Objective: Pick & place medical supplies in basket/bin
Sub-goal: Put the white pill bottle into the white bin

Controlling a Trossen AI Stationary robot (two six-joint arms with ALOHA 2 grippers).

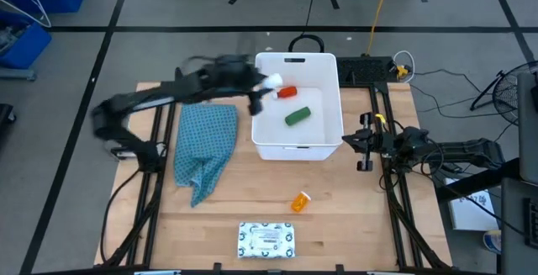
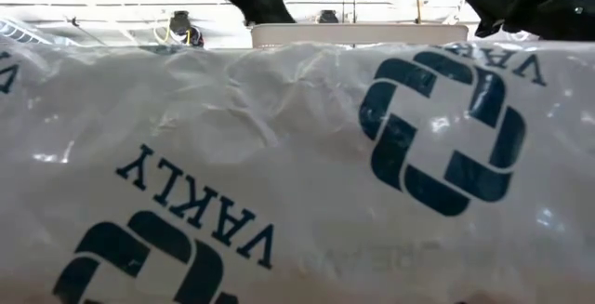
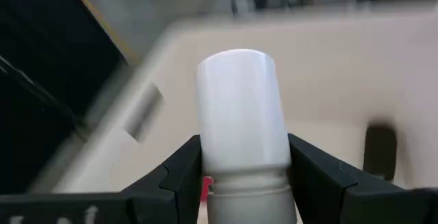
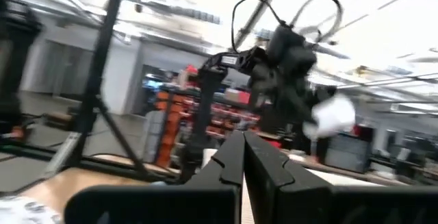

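Note:
My left gripper (image 1: 262, 87) reaches from the table's left over the left rim of the white bin (image 1: 324, 73) and is shut on the small white bottle (image 1: 273, 80). The red tube (image 1: 287, 92) and the green oblong piece (image 1: 298, 116) lie on the bin's floor. On the table nearer than the bin, the orange pill bottle (image 1: 300, 200) lies on its side and the flat white dotted packet (image 1: 267, 239) lies flat at the near edge. The small black block does not show. My right gripper (image 1: 363, 140) waits shut to the right of the bin. My left gripper pinches the small white bottle (image 3: 239, 107) between its two fingers (image 3: 185, 172), one on each side of the body just above a ridged band (image 3: 246, 181). The bottle lies along the fingers with its rounded end pointing away from them. It is lifted clear above the bin's inside.
A blue patterned cloth (image 1: 206, 145) lies crumpled left of the bin, under my left arm. In the low view the packet (image 2: 279, 174) fills most of the picture, and only the bin's rim (image 2: 358, 33) shows behind it. Bare wood lies between bin and packet.

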